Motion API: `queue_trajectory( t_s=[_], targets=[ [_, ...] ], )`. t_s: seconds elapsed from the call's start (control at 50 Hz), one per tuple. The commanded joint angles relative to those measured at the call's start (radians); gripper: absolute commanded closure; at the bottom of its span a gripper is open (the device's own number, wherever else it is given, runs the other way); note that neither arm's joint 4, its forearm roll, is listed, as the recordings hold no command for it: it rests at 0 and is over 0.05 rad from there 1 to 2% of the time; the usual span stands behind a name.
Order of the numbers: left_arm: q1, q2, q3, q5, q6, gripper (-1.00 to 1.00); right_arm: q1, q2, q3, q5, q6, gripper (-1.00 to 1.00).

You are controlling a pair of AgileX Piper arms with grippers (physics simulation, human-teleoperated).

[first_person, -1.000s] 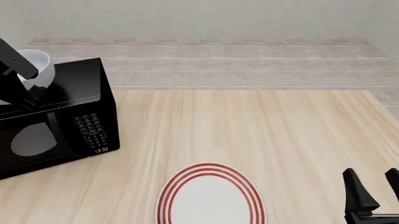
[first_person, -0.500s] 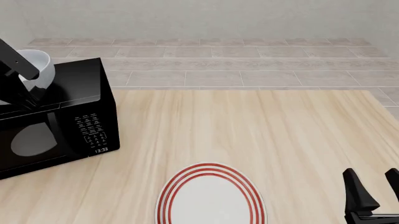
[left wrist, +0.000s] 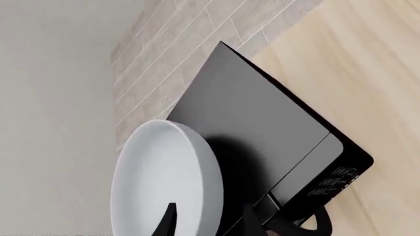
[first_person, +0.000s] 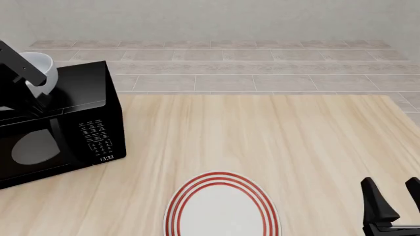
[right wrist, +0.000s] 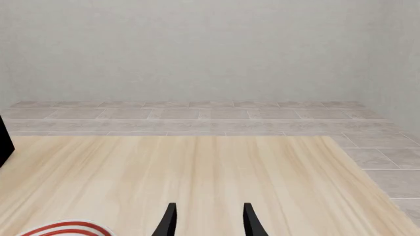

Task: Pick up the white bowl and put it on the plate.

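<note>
White bowl (first_person: 41, 69) at the upper left of the front frame, resting upright on top of a black microwave (first_person: 78, 123). Red-ringed plate (first_person: 222, 206) at bottom centre on the pale wooden table (first_person: 276, 137), well apart from the bowl.

Step in hand, by judgement: picking the bowl up from the microwave, to go on the plate. Best done by lifting clear of the microwave's top first, then travelling down and right across the frame, keeping the bowl level while lowering it onto the plate's centre, letting go only once seated flat. Risk: with a rim-only pinch on glossy sides, possible swing or slip on any quick move.

Left gripper (left wrist: 206, 219) open, astride the bowl's rim: one finger inside against the white inner wall, the other outside, the wall between them not yet pinched.

Right gripper (first_person: 392, 199) at the lower right corner, fingers parted and pointing up, holding nothing, touching nothing, just beside the plate's right.
</note>
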Motion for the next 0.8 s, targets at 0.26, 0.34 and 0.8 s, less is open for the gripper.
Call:
queue_trajectory(
  t_s=[0.26, 0.34, 0.8],
  targets=[
    [0.014, 0.034, 0.005, -0.038, -0.002, -1.0, 0.0, -0.003, 0.002, 0.0, 0.0, -1.0],
    [0.017, 0.041, 0.012, -0.046, 0.002, -1.0, 0.0, -0.003, 0.002, 0.0, 0.0, -1.0],
    [0.025, 0.02, 0.002, -0.012, 0.013, 1.0, 0.0, -0.003, 0.002, 0.0, 0.0, -1.0]
  ],
)
